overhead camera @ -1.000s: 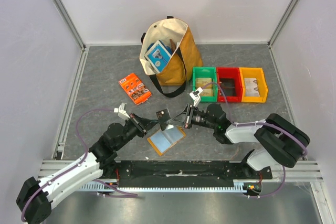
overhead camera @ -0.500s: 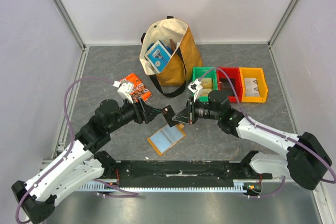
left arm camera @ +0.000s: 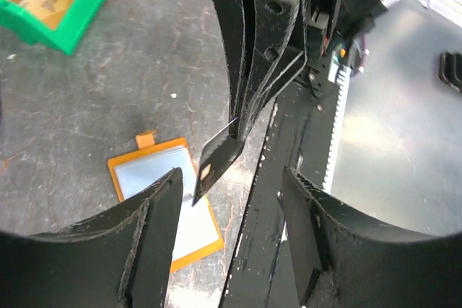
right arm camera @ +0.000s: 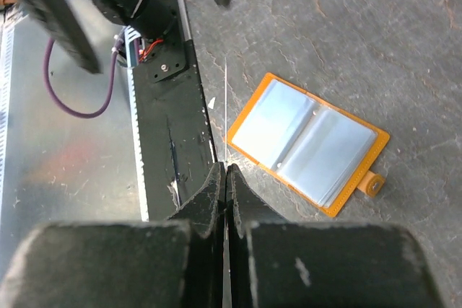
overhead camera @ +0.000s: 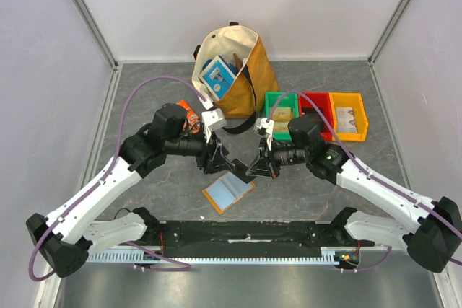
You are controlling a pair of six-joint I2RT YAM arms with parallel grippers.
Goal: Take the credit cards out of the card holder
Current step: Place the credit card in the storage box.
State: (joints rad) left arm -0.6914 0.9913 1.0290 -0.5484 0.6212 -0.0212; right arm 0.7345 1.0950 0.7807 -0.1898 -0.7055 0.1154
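The orange-tan card holder [overhead camera: 228, 192] lies open on the grey table, its pale blue-grey pockets up. It also shows in the left wrist view [left arm camera: 166, 210] and the right wrist view [right arm camera: 310, 142]. My right gripper [overhead camera: 254, 169] [right arm camera: 226, 171] is shut on a black credit card [left arm camera: 216, 164], held in the air above the holder and seen edge-on as a thin line [right arm camera: 225, 106]. My left gripper [overhead camera: 221, 159] [left arm camera: 231, 178] is open and empty, facing the card from the left, close to it but apart. No white card shows.
A tan tote bag [overhead camera: 249, 81] with a blue-and-white box [overhead camera: 218, 77] stands at the back. Green [overhead camera: 281, 115], red [overhead camera: 315, 115] and yellow [overhead camera: 348, 115] bins sit to its right. An orange packet [overhead camera: 189, 117] lies partly behind my left arm. The black base rail [overhead camera: 238, 232] runs along the front.
Both arms have risen and drawn back from the low position. The black card stays in my right gripper above the holder. The left wrist has swung up toward the back right.
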